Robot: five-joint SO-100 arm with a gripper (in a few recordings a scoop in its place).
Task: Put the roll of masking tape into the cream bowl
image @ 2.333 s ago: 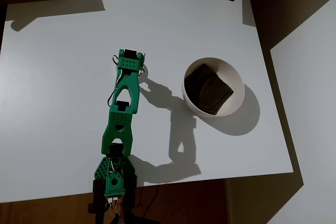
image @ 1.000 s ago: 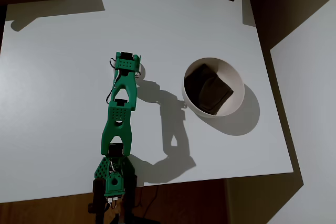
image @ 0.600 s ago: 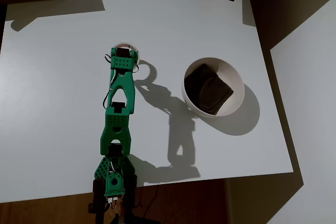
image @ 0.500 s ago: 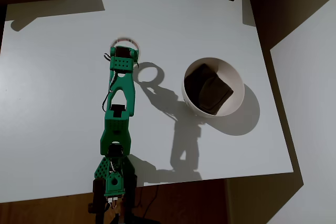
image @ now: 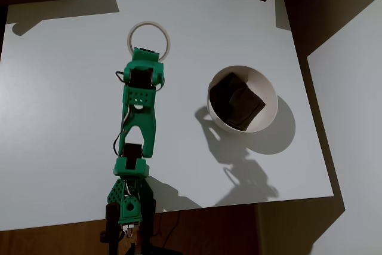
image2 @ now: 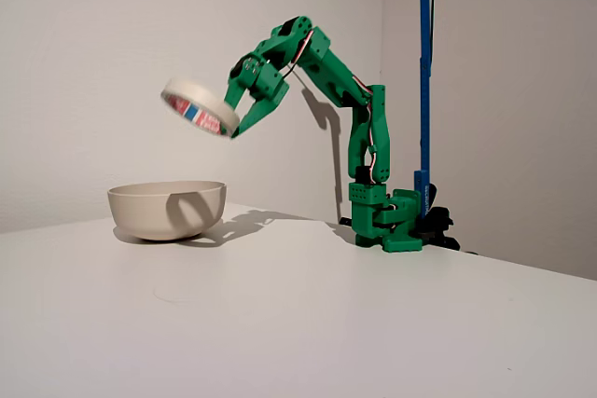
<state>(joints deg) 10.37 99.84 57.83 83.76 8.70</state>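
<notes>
Nearest the fixed camera, the bare white table [image2: 308, 323] spreads out, with the cream bowl [image2: 168, 210] standing on it below the jaws. Above it, the green gripper [image2: 233, 118] is clamped on the rim of the roll of masking tape [image2: 198, 109], held tilted in the air, clear of the bowl. Seen from overhead, the tape ring [image: 148, 40] projects beyond the jaws, well apart from the bowl [image: 271, 97], which contains a dark brown cloth lump [image: 236, 102].
</notes>
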